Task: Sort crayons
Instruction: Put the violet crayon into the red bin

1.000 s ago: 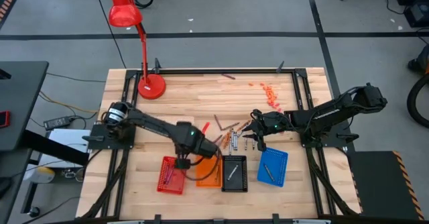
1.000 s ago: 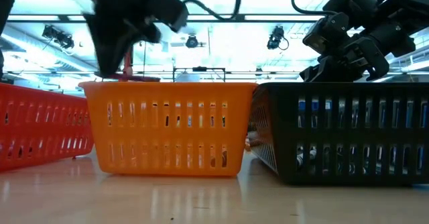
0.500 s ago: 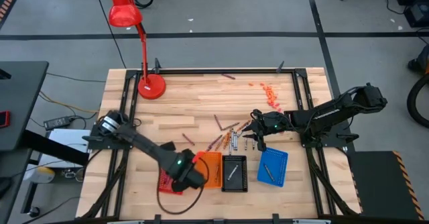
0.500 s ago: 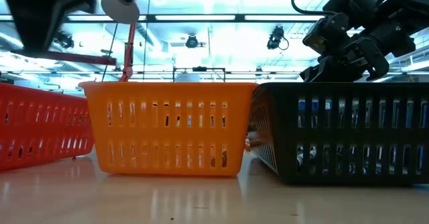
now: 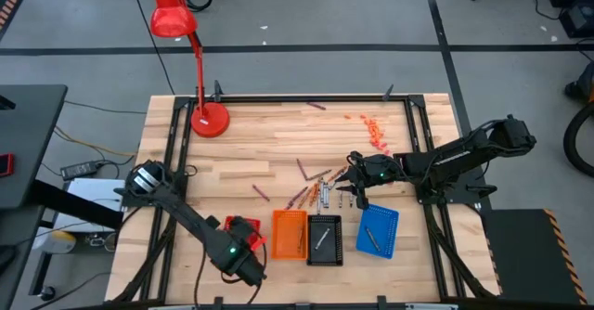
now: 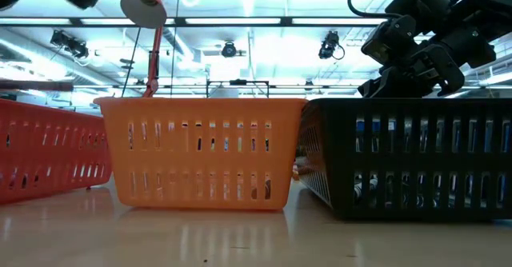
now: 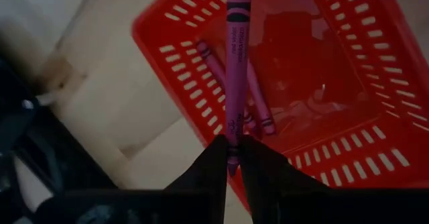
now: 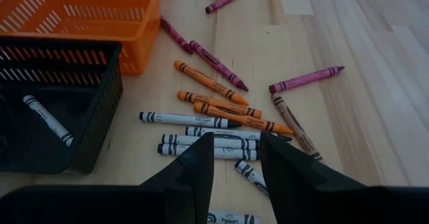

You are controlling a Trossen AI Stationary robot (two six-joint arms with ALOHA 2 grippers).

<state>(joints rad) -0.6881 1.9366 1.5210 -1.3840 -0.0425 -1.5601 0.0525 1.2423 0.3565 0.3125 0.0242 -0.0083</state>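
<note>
On wood table (image 5: 278,152), crayons (image 8: 221,110) (scattered), trays (image 6: 204,151)

Four trays (image 5: 324,239) stand in a row, loose crayons (image 5: 314,193) lying just behind them.

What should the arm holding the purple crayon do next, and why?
Probably open the left gripper and let go. The purple crayon sits between its jaws right above the red tray, where other purple crayons already lie.
</note>
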